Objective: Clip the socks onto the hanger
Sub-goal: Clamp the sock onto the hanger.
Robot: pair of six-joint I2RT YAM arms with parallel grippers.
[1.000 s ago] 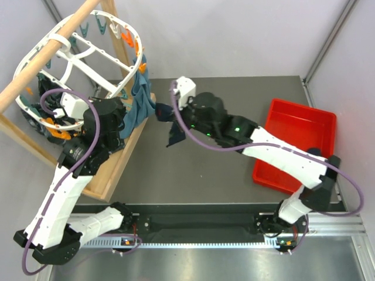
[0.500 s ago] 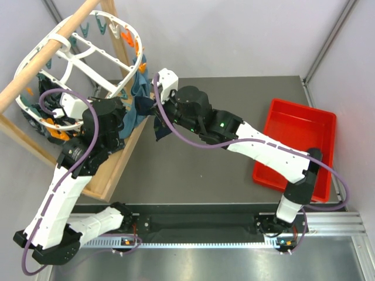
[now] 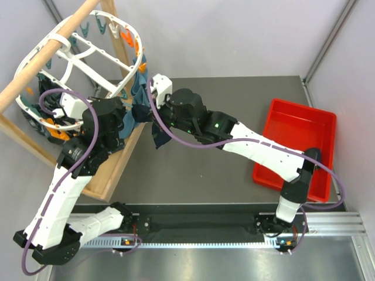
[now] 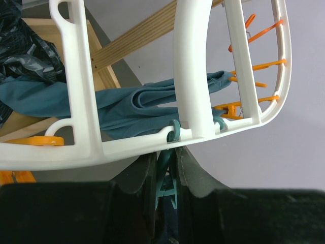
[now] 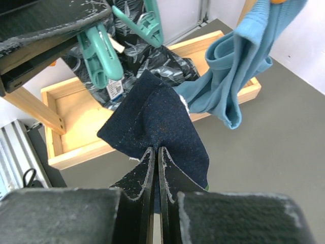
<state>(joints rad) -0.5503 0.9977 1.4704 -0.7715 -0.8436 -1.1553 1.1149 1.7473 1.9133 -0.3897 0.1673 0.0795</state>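
Our right gripper (image 5: 155,152) has swung further left with the navy sock (image 5: 155,119) pinched tight, now just beside the teal clip (image 4: 166,187) our left gripper (image 4: 165,158) squeezes under the rim of the hanger (image 4: 190,76).

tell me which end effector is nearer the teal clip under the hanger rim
Left. The left end effector pinches the teal clip; the right end effector, holding a navy sock, sits just short of it.

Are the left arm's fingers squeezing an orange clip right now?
No, the left fingers pinch a teal clip hanging under the white hanger.
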